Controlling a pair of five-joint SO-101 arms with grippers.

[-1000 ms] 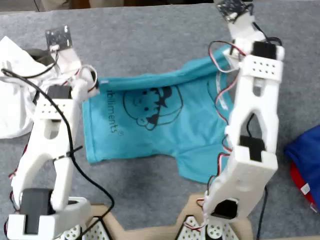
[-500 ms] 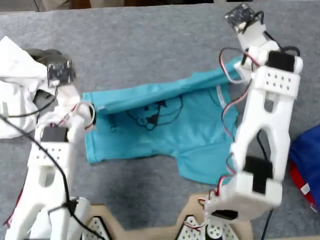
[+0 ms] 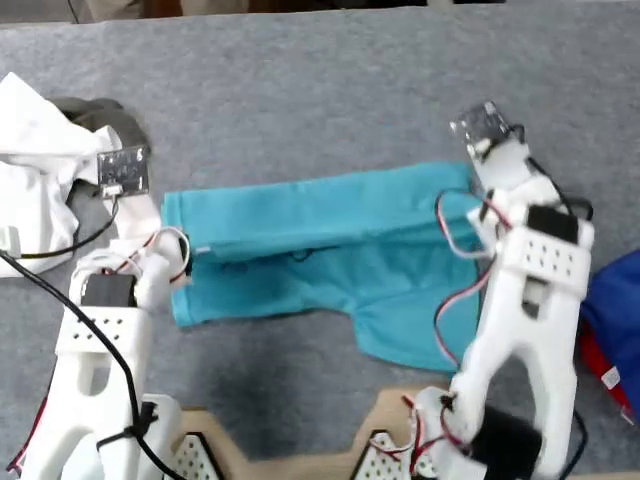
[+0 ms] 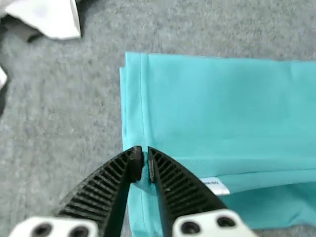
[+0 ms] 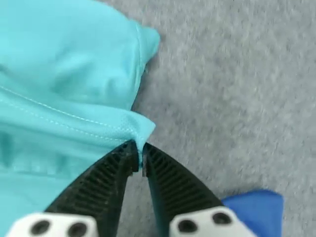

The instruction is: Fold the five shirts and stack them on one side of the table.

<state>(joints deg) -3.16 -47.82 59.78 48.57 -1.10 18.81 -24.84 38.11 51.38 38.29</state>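
While the teal shirt (image 3: pixel 320 215) lies half-folded on the grey bench (image 3: pixel 300 90), the left pincer (image 4: pixel 141 157) and right pincer (image 5: pixel 138 150) each clench its edge.

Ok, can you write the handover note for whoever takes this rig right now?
Left gripper: shut on the teal shirt at its hem end. Right gripper: shut on its opposite end.
The teal shirt lies centred on the table, far edge folded over toward the arms.
Crumpled white garment at the left edge; blue garment at the right edge.
Done: first lengthwise fold, not yet released.
Left: finish this shirt, fold the others, stack on one side.
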